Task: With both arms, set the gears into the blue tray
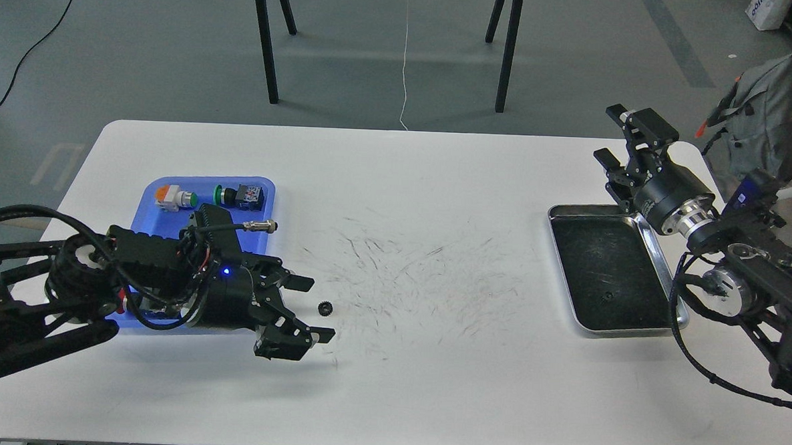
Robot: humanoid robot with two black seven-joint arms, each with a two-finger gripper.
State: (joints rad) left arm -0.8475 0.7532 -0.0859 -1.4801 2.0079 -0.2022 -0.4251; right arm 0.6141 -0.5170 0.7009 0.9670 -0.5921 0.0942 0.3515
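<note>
Tiny black toothed gear (325, 308) on white table (429, 384): light, rigid; pinch across rim (teeth aid grip). Left gripper (312, 309) spread, empty; right gripper (623, 142) parted, empty.

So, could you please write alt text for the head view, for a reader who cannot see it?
On a white table, the robot's open left gripper reaches toward a small black gear lying just right of a blue tray holding two push-button switches. The right gripper hangs open above the far corner of a steel tray on the right.
</note>
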